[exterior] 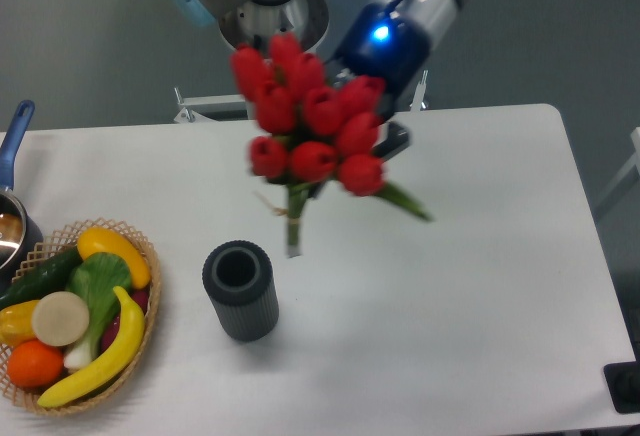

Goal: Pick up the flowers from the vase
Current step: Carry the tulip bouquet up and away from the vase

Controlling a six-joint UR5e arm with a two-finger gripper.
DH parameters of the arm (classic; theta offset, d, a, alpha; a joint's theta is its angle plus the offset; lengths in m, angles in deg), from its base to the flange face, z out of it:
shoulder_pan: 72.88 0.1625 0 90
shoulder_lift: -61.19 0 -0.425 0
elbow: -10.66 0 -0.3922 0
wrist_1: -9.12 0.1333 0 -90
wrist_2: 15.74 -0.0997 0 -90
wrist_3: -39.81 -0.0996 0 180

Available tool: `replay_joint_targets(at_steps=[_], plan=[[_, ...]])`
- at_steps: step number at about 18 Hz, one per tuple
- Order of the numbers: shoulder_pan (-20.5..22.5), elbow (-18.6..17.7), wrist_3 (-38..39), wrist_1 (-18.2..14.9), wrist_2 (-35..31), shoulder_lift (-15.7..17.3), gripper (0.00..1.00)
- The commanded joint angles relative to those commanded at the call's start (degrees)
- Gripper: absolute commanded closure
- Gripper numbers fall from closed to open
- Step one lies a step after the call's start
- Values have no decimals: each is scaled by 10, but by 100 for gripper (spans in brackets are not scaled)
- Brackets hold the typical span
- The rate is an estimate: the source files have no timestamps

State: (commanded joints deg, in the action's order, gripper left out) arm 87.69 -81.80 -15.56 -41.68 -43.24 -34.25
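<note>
From the fixed camera, a white table [470,286] is seen from above against a grey background. A bunch of red tulips, the flowers [312,124], is held in the air above the middle of the table, fully out of the vase [241,290] and a little blurred. The red buds are clustered at the top, with a green leaf sticking out to the lower right and the tied green stems pointing down toward the table. The gripper [392,138] is mostly hidden behind the buds, but its fingers are clamped on the bunch, as the flowers are carried at that spot. A blue light is lit on the arm's wrist. The dark ribbed vase stands upright below and to the left of the stems, apart from them. A wicker basket [146,301] of fruit and vegetables is placed at the left edge, and a blue-handled pot [14,156] is partly seen beyond it.
</note>
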Motion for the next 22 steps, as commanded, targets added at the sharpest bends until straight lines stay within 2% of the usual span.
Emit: replay_joint_targets(at_steps=[8,12,22], plan=[[53,-30,-57,0,-1,-5,56],[56,-49,-82,0,-2,-6,56],[56,-54,-87,1,-2,-11,56]])
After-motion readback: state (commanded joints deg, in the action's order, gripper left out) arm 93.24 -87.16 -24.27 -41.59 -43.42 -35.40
